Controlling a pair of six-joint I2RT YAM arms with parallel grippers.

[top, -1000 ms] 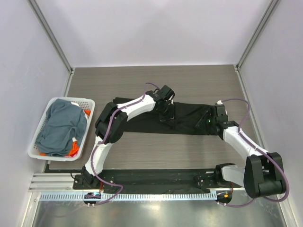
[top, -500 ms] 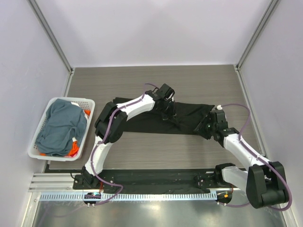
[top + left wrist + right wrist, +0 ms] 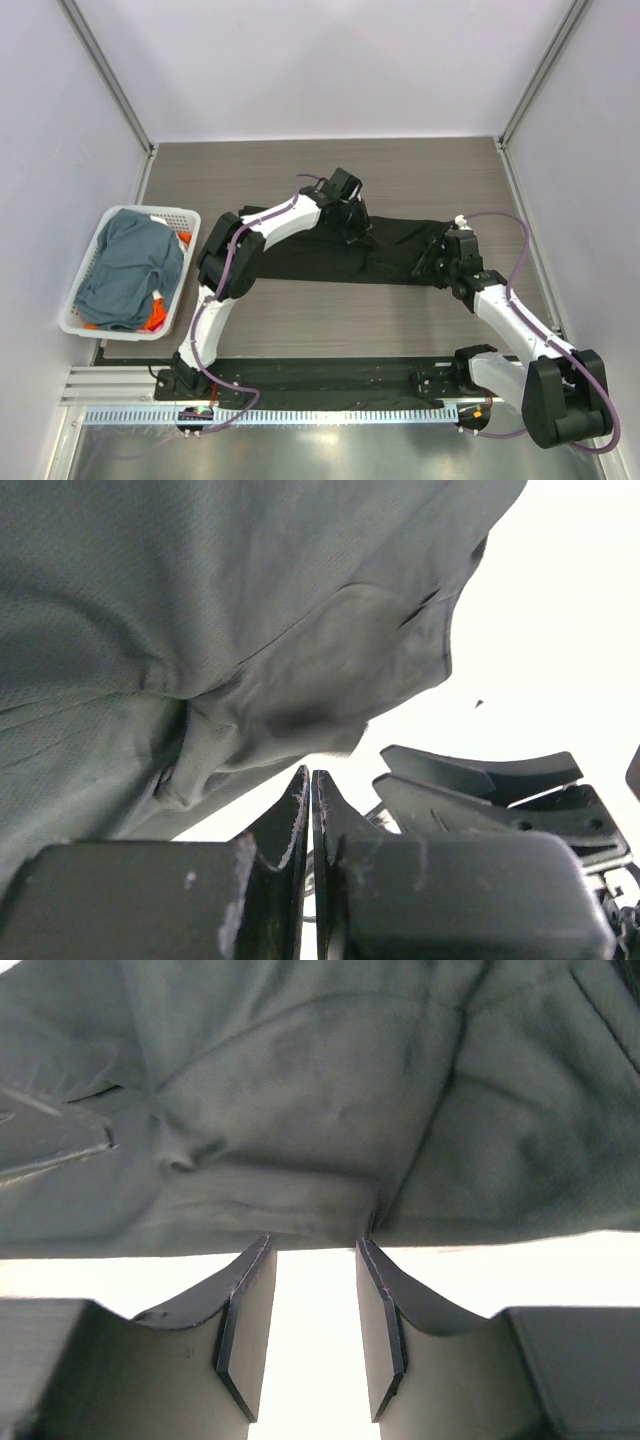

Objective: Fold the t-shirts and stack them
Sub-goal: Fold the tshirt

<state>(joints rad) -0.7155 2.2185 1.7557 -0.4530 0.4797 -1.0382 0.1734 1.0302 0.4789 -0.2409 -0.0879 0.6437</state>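
The black t-shirt (image 3: 310,255) lies spread flat across the middle of the table. It fills the upper part of the left wrist view (image 3: 200,630) and of the right wrist view (image 3: 320,1110). My left gripper (image 3: 356,228) is over the shirt's far edge; in its wrist view (image 3: 310,776) the jaws are shut with no cloth between them. My right gripper (image 3: 428,264) is at the shirt's right end; in its wrist view (image 3: 314,1244) it is open, and its fingertips (image 3: 262,1244) just reach the cloth's edge. A slate blue-grey t-shirt (image 3: 128,265) and an orange one (image 3: 156,316) lie in the basket.
A white lattice-sided basket (image 3: 188,218) stands at the table's left edge. Pale walls close in the back and both sides, with metal posts (image 3: 105,75) at the corners. A rail (image 3: 300,375) runs along the near edge.
My right gripper has barely moved and is still at the shirt's right end. My left gripper has shifted slightly towards the far right. The shirt's right end has shifted a little.
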